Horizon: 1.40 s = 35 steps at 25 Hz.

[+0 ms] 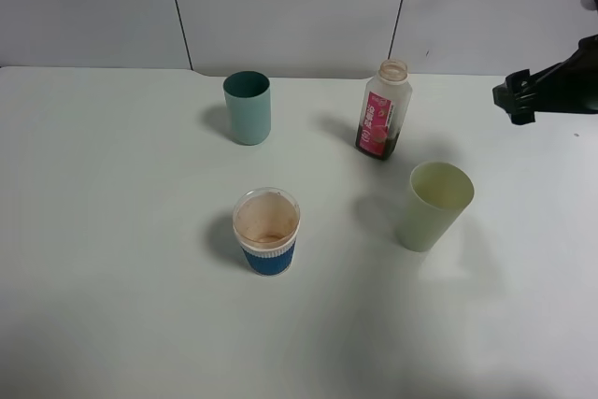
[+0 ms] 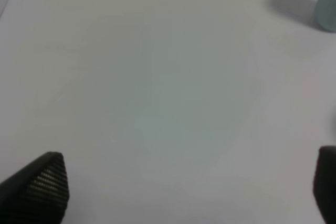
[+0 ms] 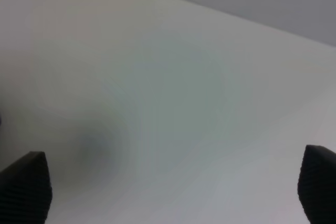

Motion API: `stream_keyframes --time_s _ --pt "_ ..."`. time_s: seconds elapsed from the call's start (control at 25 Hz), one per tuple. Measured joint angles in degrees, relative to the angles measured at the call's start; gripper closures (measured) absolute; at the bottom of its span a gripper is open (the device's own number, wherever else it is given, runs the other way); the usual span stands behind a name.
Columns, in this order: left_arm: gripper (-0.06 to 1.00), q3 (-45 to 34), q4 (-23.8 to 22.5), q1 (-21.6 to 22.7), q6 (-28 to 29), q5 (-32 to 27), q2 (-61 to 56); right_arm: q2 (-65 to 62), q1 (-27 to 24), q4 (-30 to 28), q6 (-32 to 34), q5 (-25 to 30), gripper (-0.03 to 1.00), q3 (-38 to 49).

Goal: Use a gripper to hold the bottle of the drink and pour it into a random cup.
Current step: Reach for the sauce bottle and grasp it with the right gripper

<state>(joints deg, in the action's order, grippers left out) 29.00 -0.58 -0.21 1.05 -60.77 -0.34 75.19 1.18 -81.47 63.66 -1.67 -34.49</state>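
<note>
The bottle (image 1: 383,109) stands upright at the back of the white table (image 1: 112,231), capless, with a pink-red label and dark drink at the bottom. The cup (image 1: 267,231), white with a blue band and a brown-stained inside, stands in front, left of centre. My right gripper (image 1: 516,100) enters at the right edge, apart from the bottle on its right. In the right wrist view it (image 3: 173,187) is open over bare table, fingertips (image 3: 26,184) wide apart. My left gripper (image 2: 189,187) is open over bare table and does not show in the exterior view.
A teal cup (image 1: 248,107) stands at the back left; its edge shows in the left wrist view (image 2: 328,3). A taller pale green cup (image 1: 432,205) stands right of centre, in front of the bottle. A grey wall (image 1: 299,7) runs behind the table.
</note>
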Motion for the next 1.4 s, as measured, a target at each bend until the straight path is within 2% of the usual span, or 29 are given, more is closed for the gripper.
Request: stream_keyframes --time_s 0.16,0.48,1.16,1.4 --pt "0.02 0.00 0.00 0.00 0.00 0.00 0.00 4.75 -2.20 -1.41 0.36 -4.76 0.04 0.10" --pt "0.02 0.00 0.00 0.00 0.00 0.00 0.00 13.38 -2.30 -2.59 -5.86 -9.69 0.04 -2.79" --pt "0.02 0.00 0.00 0.00 0.00 0.00 0.00 28.44 -2.28 -8.57 -6.02 -22.12 0.04 -13.87" --pt "0.02 0.00 0.00 0.00 0.00 0.00 0.00 32.84 0.05 -8.83 -6.02 -22.81 0.04 -18.23"
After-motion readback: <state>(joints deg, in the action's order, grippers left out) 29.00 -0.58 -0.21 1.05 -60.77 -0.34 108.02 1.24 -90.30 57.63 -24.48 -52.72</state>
